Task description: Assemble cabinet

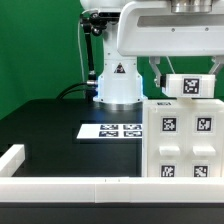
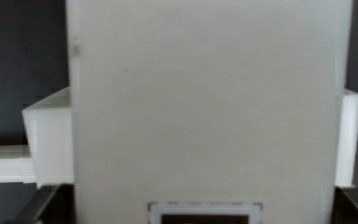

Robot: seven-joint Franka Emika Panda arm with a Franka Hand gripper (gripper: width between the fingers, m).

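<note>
The big white cabinet box [image 1: 185, 140] stands at the exterior view's right, with several black-and-white tags on its near face. My gripper [image 1: 188, 78] hangs just above the box's top and is shut on a small white drawer block [image 1: 190, 86] with a tag on its front. In the wrist view the drawer block [image 2: 202, 100] fills the middle between my dark fingers [image 2: 43, 205], with a tag edge low on it. The gripper [image 2: 202, 208] is closed on its sides. Parts of the cabinet box [image 2: 48, 130] show behind the block on both sides.
The marker board [image 1: 112, 130] lies flat on the black table in front of the robot base [image 1: 118, 85]. A long white rail [image 1: 70, 186] runs along the front edge and turns up at the left [image 1: 12, 157]. A green backdrop stands behind.
</note>
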